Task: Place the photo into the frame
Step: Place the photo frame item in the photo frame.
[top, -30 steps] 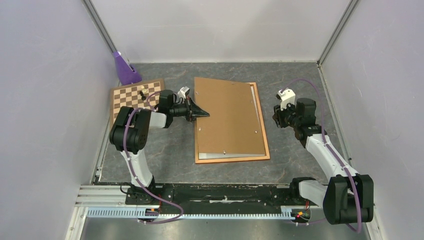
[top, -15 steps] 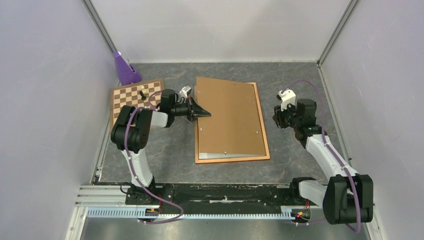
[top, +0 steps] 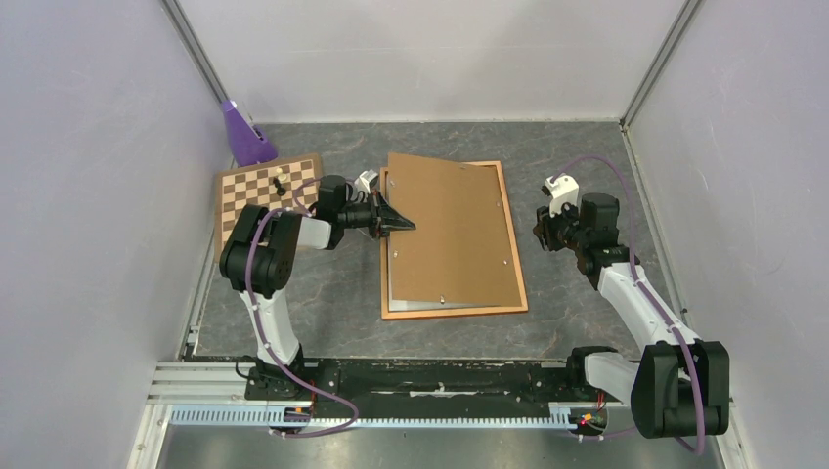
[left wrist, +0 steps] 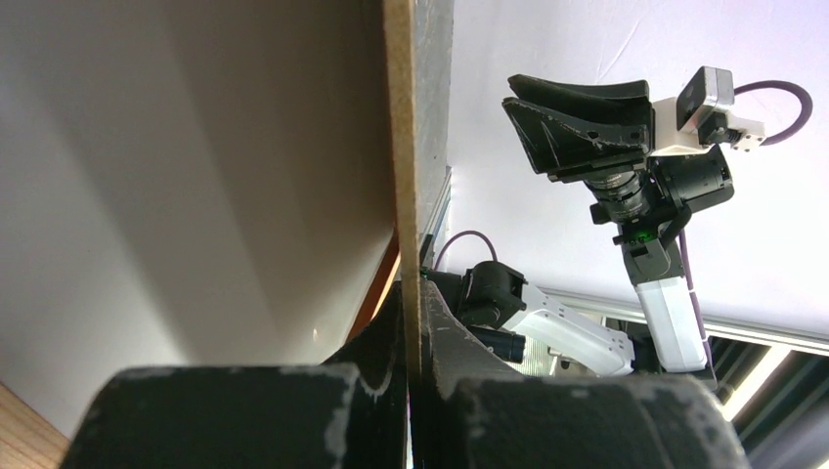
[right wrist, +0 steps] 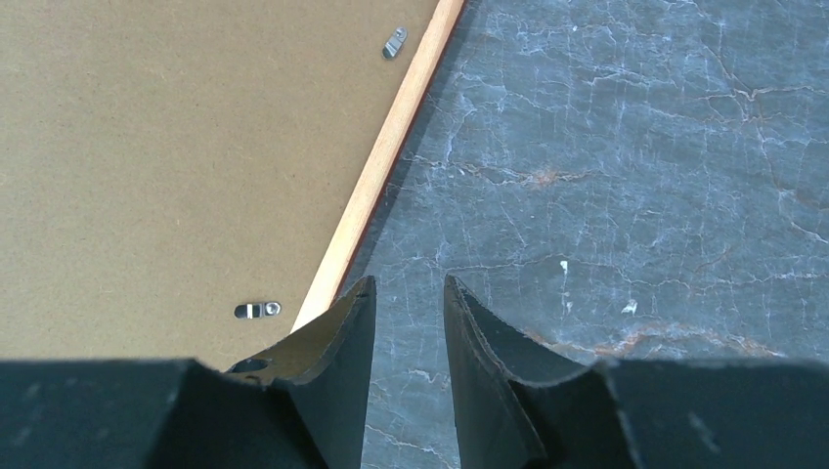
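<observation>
Clamping left claw (top: 399, 223): pressed together on the left edge of the backing panel (top: 455, 234), just left of the picture's centre; the wrist view showed the thin board edge-on between the two fingers.
Left arm: rose from its base at lower left, bent at the elbow, forearm stretched level toward the right.
Backing panel: plain brown, skewed over the frame (top: 516, 269), its upper left corner past the frame's top rail.
Frame: orange-brown, lay flat on the worktop (top: 332, 293) at the centre of the picture, long sides running top to bottom.
Pale strip (top: 430, 304): showed inside the frame's lower rail, below the panel's lower edge; what it was could not be told.
Right claw (top: 541, 233): fingers a little apart, nothing between them, hung over the worktop just right of the frame's right rail.
Right arm: leaned up and leftward from its base at lower right, wrist right of centre.
Chessboard (top: 256, 191): upper left, beside the left arm.
</observation>
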Robot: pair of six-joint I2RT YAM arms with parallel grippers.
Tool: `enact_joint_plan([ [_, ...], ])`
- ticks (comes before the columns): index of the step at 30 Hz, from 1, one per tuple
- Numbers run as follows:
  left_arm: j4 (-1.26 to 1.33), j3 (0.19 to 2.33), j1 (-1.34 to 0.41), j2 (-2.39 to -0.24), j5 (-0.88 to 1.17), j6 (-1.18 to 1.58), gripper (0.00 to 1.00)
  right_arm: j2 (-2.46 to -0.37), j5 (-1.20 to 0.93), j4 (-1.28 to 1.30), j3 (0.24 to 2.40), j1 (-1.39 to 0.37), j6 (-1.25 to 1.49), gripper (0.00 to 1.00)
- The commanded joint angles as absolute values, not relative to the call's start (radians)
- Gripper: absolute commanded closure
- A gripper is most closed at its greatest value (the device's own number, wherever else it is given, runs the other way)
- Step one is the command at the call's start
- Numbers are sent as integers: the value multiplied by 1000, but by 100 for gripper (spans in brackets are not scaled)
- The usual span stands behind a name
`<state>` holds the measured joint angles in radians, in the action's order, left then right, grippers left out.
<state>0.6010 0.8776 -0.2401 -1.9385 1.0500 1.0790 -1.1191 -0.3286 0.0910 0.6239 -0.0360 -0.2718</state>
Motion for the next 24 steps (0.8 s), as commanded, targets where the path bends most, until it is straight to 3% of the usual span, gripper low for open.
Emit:
enact_joint_plan([
  [1,677,919,-247,-1935,1075,1040,98,-1100,-347,54,617,-31,-261,65],
  [24,624,957,-249,-1958,1077,1000,98,-1098,-364,55,606,-22,-258,65],
])
